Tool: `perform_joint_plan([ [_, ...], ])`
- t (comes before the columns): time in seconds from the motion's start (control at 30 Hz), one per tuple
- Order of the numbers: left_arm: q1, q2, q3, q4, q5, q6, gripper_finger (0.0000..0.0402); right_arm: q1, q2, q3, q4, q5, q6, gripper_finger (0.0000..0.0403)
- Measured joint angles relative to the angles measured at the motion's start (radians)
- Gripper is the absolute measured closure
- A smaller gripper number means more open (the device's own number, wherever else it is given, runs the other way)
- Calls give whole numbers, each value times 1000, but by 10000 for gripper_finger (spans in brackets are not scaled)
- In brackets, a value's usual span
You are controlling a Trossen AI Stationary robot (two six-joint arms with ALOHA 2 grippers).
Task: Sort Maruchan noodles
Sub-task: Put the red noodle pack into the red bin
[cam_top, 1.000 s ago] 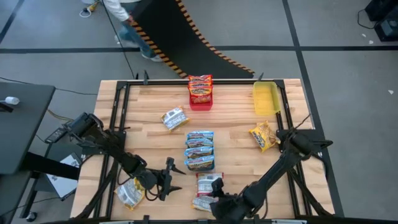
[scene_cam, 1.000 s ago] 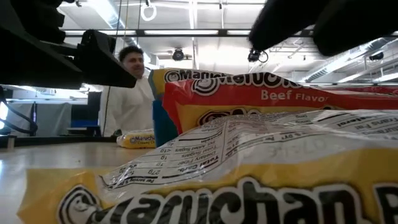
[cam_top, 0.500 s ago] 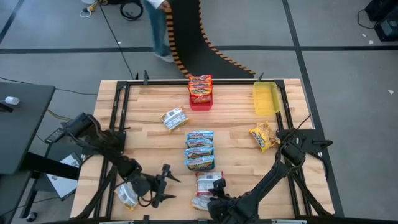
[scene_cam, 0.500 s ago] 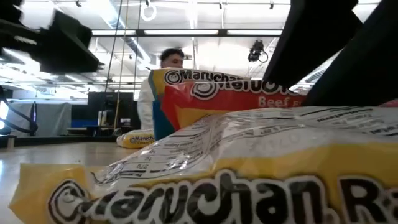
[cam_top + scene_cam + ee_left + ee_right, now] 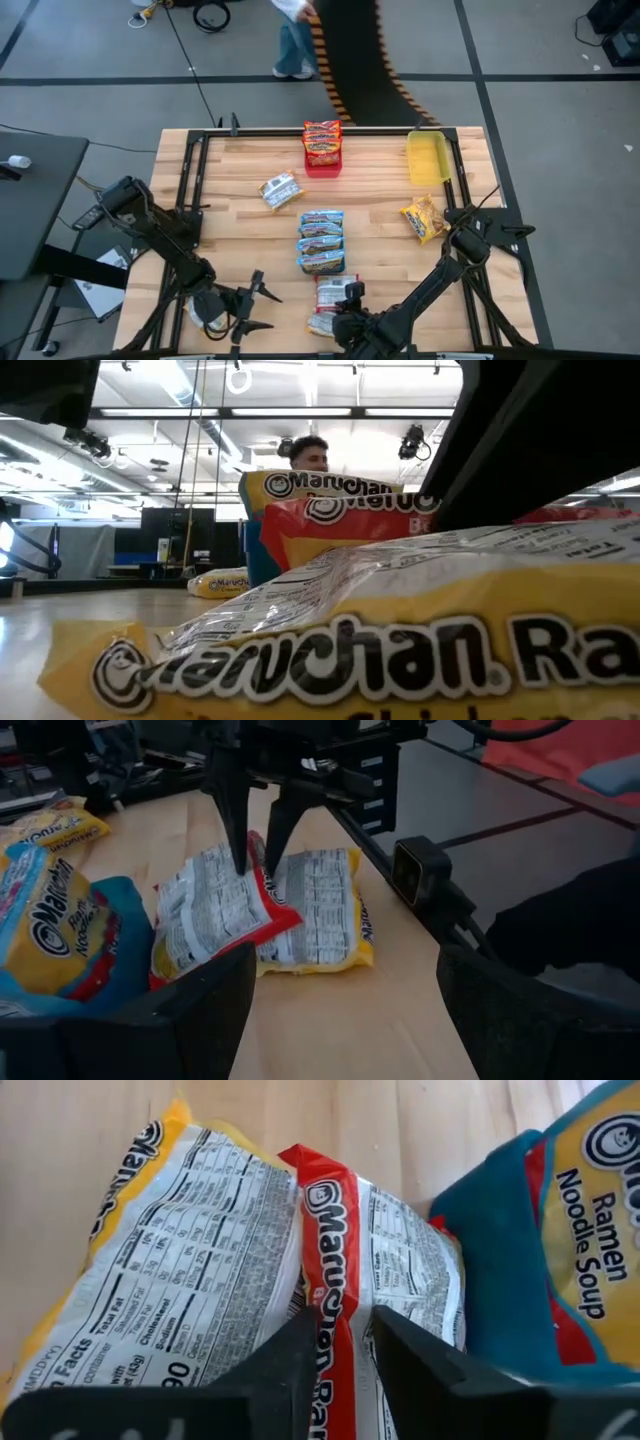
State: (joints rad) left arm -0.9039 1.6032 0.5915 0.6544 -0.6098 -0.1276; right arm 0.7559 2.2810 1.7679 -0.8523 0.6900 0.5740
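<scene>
The sort looks partly done. Red-orange Maruchan packets (image 5: pixel 322 142) already sit in the red tray (image 5: pixel 322 166), and blue packets (image 5: pixel 321 241) lie stacked in a row on the blue tray, which barely shows. The yellow tray (image 5: pixel 428 160) holds nothing.

Still loose are a yellow packet (image 5: pixel 423 219) just short of that tray, another (image 5: pixel 280 189) mid-table, and one (image 5: pixel 205 309) just behind the left gripper (image 5: pixel 248 308), whose fingers stand spread wide and hold nothing.

The right gripper (image 5: pixel 338 1342) is down on the near-edge pile, its fingers narrowed around the ridge of a red-orange packet (image 5: pixel 330 1280), with a yellow packet (image 5: pixel 170 1290) directly beside it. That red one is probably next for the red tray.
</scene>
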Motion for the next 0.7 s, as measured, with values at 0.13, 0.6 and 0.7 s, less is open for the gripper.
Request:
perform_joint_plan([
  [0.13, 0, 0, 0, 0, 0, 0, 88, 0, 0, 0, 1, 0, -55, 294],
  [0.6, 6, 0, 0, 0, 0, -20, 88, -27, 3, -6, -13, -11, -152, 281],
  [0.7, 6, 0, 0, -1, 0, -20, 88, -37, 4, -6, -20, -15, -157, 321],
])
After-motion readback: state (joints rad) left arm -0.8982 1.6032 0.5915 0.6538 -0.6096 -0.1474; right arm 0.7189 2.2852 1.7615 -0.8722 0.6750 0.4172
